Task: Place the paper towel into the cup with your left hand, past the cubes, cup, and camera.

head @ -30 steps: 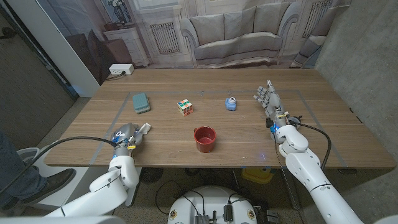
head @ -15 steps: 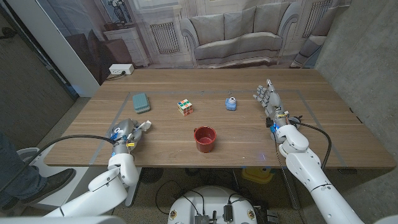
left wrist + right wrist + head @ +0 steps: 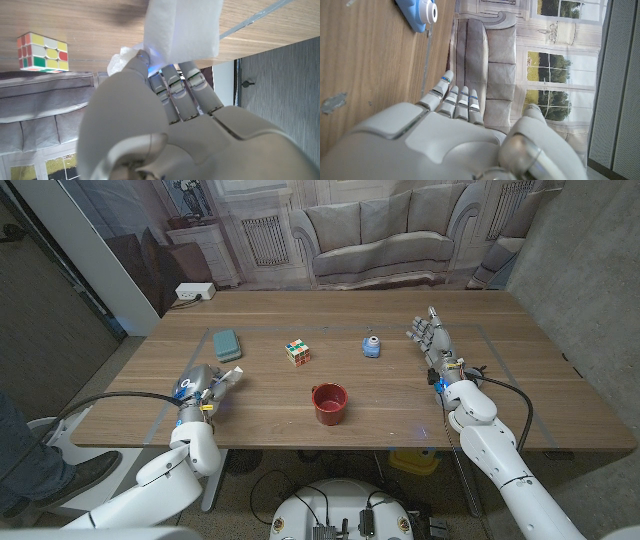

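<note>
Your left hand (image 3: pixel 200 388) pinches paper towel (image 3: pixel 182 27) near table's left front, well apart from red cup (image 3: pixel 329 403). Your right hand (image 3: pixel 432 340) holds nothing, fingers straight, beside blue camera (image 3: pixel 371 346).

The left hand (image 3: pixel 170 125) is pinching a white paper towel (image 3: pixel 182 27) between its thumb and fingers (image 3: pixel 192 85), the sheet reaching out past the fingertips over the wooden table (image 3: pixel 75 17). A colourful cube (image 3: pixel 42 51) is sitting on the table, well apart from the towel.
</note>
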Controlling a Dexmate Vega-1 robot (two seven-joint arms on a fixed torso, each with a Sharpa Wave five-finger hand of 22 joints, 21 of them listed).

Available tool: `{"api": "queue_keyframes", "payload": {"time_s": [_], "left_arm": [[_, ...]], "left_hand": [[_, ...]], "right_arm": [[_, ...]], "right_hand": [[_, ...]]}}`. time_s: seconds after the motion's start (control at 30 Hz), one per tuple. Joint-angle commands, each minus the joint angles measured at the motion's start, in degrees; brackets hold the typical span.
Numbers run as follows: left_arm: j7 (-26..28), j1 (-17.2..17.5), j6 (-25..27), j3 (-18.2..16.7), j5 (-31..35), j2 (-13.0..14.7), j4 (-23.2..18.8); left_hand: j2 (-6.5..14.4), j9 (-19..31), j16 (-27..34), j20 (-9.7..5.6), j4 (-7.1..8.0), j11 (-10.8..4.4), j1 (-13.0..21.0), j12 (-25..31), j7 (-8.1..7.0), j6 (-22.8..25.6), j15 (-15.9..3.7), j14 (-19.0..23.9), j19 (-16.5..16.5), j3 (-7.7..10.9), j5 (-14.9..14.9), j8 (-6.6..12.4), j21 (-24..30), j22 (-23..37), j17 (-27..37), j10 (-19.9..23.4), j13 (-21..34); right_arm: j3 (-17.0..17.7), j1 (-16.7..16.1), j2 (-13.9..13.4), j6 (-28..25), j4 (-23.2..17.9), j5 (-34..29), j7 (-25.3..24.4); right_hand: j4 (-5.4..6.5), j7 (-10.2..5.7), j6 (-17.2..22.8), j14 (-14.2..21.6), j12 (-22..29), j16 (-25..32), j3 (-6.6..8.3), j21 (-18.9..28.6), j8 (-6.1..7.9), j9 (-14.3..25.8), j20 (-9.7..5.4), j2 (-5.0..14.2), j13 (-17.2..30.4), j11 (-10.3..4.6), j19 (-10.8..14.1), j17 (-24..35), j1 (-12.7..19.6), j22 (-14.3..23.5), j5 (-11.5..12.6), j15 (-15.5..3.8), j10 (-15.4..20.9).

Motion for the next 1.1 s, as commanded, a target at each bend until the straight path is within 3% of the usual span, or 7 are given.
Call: {"api": "queue_keyframes", "payload": {"time_s": [0.03, 0.23, 0.47, 1.1], "left_arm": [[0.57, 2.11, -3.02, -3.05, 0.37, 0.38, -1.78], [-0.16, 3.21, -6.25, -5.76, -0.79, 0.53, -1.77], [-1.96, 3.42, -6.51, -7.77, -1.56, 0.78, -2.42], [-4.37, 3.02, 2.30, -11.68, -1.36, 0.75, -7.03]], "left_hand": [[0.47, 0.15, -0.31, -0.04, 0.09, -0.23, -0.16, -0.18, -0.51, 0.31, -3.32, -0.17, -0.24, 0.34, -0.21, 0.34, -0.24, 0.01, 0.21, 0.13, 0.34], [0.52, 0.13, -0.39, -0.03, 0.20, -0.20, -0.25, -0.19, -0.51, 0.47, -3.34, -0.11, -0.25, 0.41, -0.24, 0.38, -0.30, 0.02, 0.27, 0.33, 0.52], [0.51, 0.08, -0.49, -0.03, 0.28, -0.32, -0.31, -0.25, -0.39, 0.58, -3.32, 0.00, -0.23, 0.53, -0.27, 0.39, -0.39, 0.03, 0.33, 0.57, 0.76], [0.47, 0.00, -0.62, 0.05, 0.37, -0.45, -0.36, -0.48, -0.63, 0.95, -3.35, 0.28, -0.24, 0.81, -0.36, 0.47, -0.57, 0.08, 0.47, 0.85, 1.18]], "right_arm": [[0.29, -0.51, -0.05, 0.85, -0.41, 0.10, 0.30], [0.34, -0.59, 0.03, 0.78, -0.17, 0.37, 0.39], [0.63, -1.12, 0.06, 1.08, -0.57, 0.32, 0.08], [0.55, -1.44, 0.16, 1.40, -1.10, 0.21, 0.10]], "right_hand": [[-0.02, 0.32, 0.33, 0.36, -0.19, -0.20, -0.18, -0.12, -0.12, 0.27, -1.96, 0.50, 0.13, 0.23, 0.58, 0.23, 0.13, 0.34, -0.14, 0.14, 0.39], [-0.03, 0.33, 0.35, 0.36, -0.21, -0.20, -0.21, -0.22, -0.12, 0.27, -1.99, 0.53, 0.13, 0.19, 0.61, 0.23, 0.13, 0.34, -0.14, 0.12, 0.36], [-0.05, 0.31, 0.37, 0.34, -0.24, -0.22, -0.25, -0.35, -0.12, 0.27, -1.95, 0.55, 0.13, 0.19, 0.68, 0.23, 0.13, 0.34, -0.14, 0.18, 0.31], [-0.16, 0.36, 0.27, 0.38, -0.26, -0.22, -0.34, -0.70, -0.16, 0.27, -1.93, 0.57, 0.12, 0.21, 0.82, 0.22, 0.20, 0.35, -0.14, 0.28, 0.28]]}}
